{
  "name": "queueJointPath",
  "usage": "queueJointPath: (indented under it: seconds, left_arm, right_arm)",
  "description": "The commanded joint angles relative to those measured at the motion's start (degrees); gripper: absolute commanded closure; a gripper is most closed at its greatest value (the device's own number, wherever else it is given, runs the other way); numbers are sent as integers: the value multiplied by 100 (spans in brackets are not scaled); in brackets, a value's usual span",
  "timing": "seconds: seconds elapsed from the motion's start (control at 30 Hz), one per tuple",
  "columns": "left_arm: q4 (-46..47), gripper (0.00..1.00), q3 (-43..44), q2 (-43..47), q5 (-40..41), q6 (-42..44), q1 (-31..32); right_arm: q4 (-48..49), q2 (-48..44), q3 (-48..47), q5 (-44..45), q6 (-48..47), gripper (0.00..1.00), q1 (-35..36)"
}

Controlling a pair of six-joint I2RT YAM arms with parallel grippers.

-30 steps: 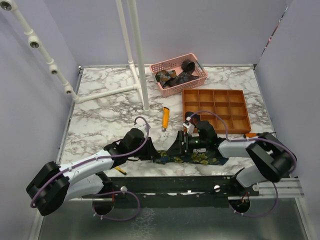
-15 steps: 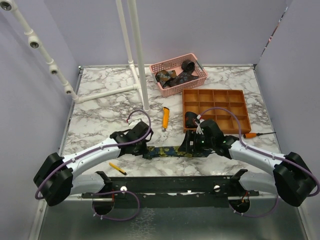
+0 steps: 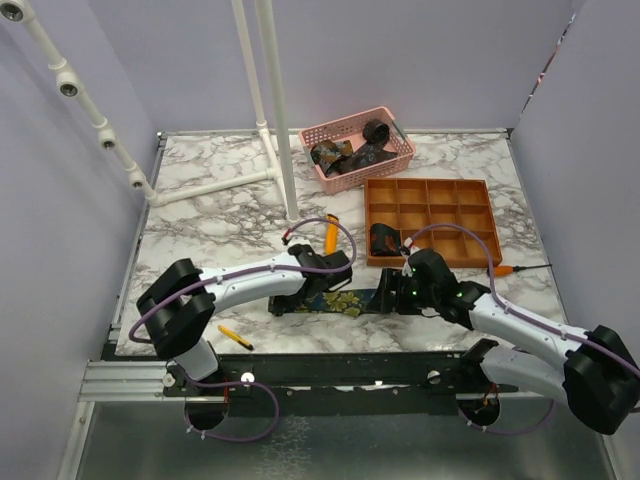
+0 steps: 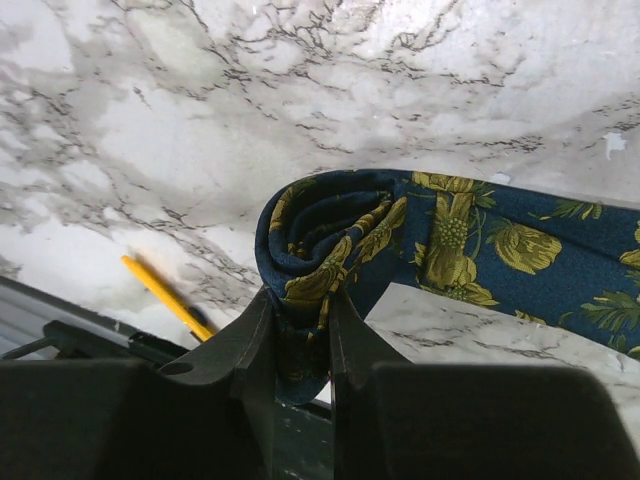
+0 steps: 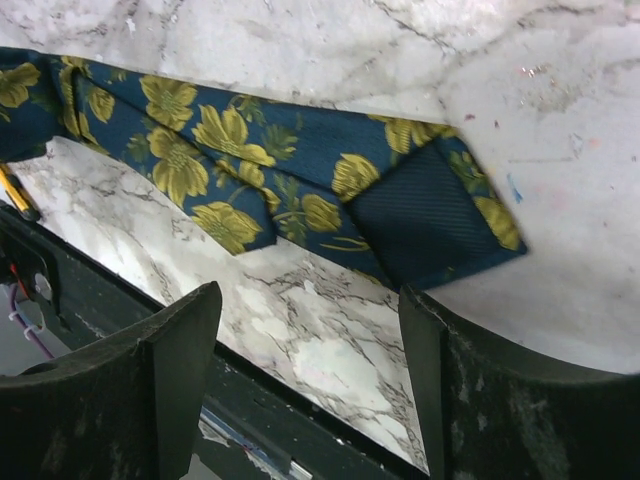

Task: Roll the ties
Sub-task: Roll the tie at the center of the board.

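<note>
Change since half a second ago: left arm swung inward, elbow now nearer the table's middle, and the left gripper point(image 3: 322, 288) shifted left with the navy floral tie point(image 3: 345, 302); the flat length of tie showing between the grippers is shorter. The right gripper point(image 3: 392, 294) has edged right, its elbow staying at the near right corner. Left arm: reaches low across the near half of the table, forearm roughly level; fingers pressed together on the tie's wound end, a loose coil point(image 4: 320, 235) standing on edge at the fingertips point(image 4: 262, 330). Right arm: stretched left from its base, claw spread wide above the tie's broad pointed end point(image 5: 430, 215), which lies flat with its dark underside folded over; contact cannot be told. Surface: white-and-grey marble table point(image 3: 200, 225). On it: yellow pencil point(image 3: 235, 337) near the front edge, left of the tie; orange-yellow utility knife point(image 3: 331, 233) mid-table; orange divided tray point(image 3: 430, 182) with a dark coiled tie point(image 3: 383, 238) in its near left compartment; pink basket point(image 3: 392, 128) at the back holding loose dark ties point(image 3: 350, 152); white pipe frame point(image 3: 278, 110) standing back left. Room: plain lavender walls on three sides.
</note>
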State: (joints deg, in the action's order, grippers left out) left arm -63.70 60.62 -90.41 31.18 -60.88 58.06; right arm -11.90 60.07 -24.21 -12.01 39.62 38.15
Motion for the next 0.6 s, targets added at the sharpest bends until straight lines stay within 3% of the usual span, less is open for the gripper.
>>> queueJointPath:
  seconds: [0.0, 0.23, 0.57]
  left_arm:
    - [-1047, 100, 547, -634, 633, -388, 174]
    - [-1830, 100, 1875, -2227, 670, -869, 502]
    - [-1807, 100, 2831, -3221, 738, -874, 583]
  right_arm:
    - [-324, -310, 208, 230, 116, 24, -3]
    - [-495, -773, 383, 347, 395, 22, -7]
    - [-924, -1509, 566, 476, 879, 15, -3]
